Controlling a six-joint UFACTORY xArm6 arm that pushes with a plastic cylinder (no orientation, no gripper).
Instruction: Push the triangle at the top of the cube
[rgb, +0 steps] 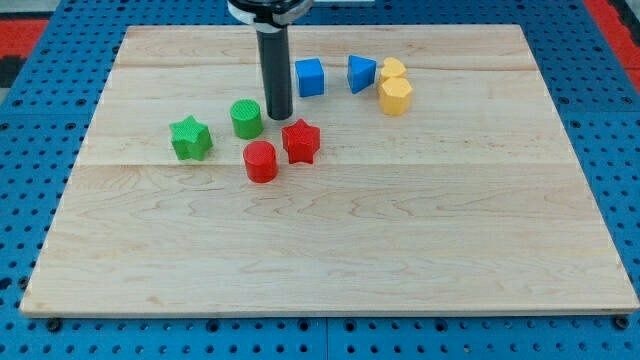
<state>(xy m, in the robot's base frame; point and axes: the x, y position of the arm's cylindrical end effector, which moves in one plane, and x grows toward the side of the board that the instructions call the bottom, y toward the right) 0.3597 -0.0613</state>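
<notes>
Now my tip (279, 116) beside green cylinder (246, 118), red star (300, 141)

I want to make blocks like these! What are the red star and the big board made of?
The red star looks like matte plastic, maybe 3D-printed: even colour, faint ridged sides, though that is hard to confirm. The board looks like pale unpainted wood: grain lines and plank seams run across it.

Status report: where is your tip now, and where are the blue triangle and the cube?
My tip between green cylinder and red star. Blue triangle right of blue cube, untouched.
</notes>
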